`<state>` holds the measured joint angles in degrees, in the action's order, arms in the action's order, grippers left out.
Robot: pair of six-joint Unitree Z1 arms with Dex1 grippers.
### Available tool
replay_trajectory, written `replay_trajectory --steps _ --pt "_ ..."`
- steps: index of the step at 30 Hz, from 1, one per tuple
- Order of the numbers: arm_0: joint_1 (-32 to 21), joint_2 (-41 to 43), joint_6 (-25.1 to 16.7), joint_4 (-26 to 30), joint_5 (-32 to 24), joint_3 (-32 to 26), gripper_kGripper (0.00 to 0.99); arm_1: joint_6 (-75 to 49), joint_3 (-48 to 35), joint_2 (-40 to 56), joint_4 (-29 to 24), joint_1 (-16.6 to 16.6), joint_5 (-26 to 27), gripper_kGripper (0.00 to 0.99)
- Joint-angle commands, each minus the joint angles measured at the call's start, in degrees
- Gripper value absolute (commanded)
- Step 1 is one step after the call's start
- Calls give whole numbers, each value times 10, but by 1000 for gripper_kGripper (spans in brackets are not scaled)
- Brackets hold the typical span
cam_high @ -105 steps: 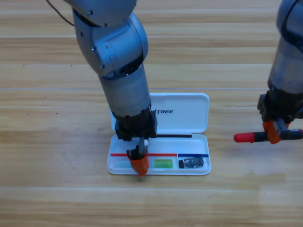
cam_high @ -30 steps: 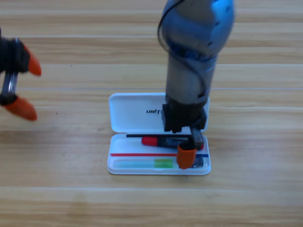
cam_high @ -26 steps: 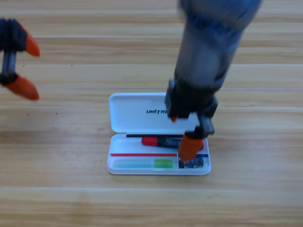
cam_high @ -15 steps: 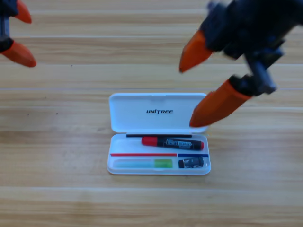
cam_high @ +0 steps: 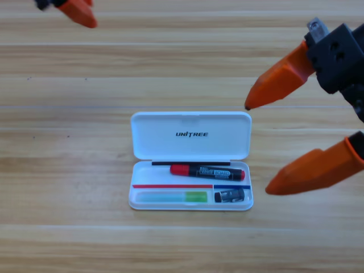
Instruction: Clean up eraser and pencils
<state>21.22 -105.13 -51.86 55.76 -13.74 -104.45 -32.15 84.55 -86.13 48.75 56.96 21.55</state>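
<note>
Left of the released right jaws [cam_high: 257, 148], the white case [cam_high: 190, 136] holds marker [cam_high: 206, 171], green pencil [cam_high: 173, 197] and eraser [cam_high: 230, 195]; left jaws [cam_high: 77, 11]: state indeterminable.

white case on wooden table

i see the white case [cam_high: 190, 133] lying open near the middle of the wooden table [cam_high: 68, 170], lid folded back flat, lettering on the inner lid, tray half nearest me.

You have one white case [cam_high: 190, 134] on the counter [cam_high: 68, 170], holding two pencils, one red-capped [cam_high: 206, 171] and one green [cam_high: 172, 197], and one eraser [cam_high: 229, 195].
</note>
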Motion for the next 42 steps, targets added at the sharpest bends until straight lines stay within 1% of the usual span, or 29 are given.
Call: replay_trajectory --steps 1,7,11,14,22,33,42 --pt "-14 -91 11 -33 -37 -8 0 5 -18 4 -21 -1 12 917" --pt "-36 -186 9 -37 -81 -29 0 6 -18 0 -22 -1 12 917" --pt "-49 -220 10 -68 -119 -7 0 7 -19 0 -22 -1 12 917" --pt "-50 -238 11 -73 -138 0 0 9 -26 5 -22 -1 13 917" --pt "-50 -258 21 -73 -174 25 0 9 -30 8 -23 -1 13 917" --pt "1 -248 10 -74 -218 89 0 17 -21 -6 -37 -1 15 917" --pt "28 -242 -1 -74 -245 109 0 19 -16 -19 -37 0 18 917"
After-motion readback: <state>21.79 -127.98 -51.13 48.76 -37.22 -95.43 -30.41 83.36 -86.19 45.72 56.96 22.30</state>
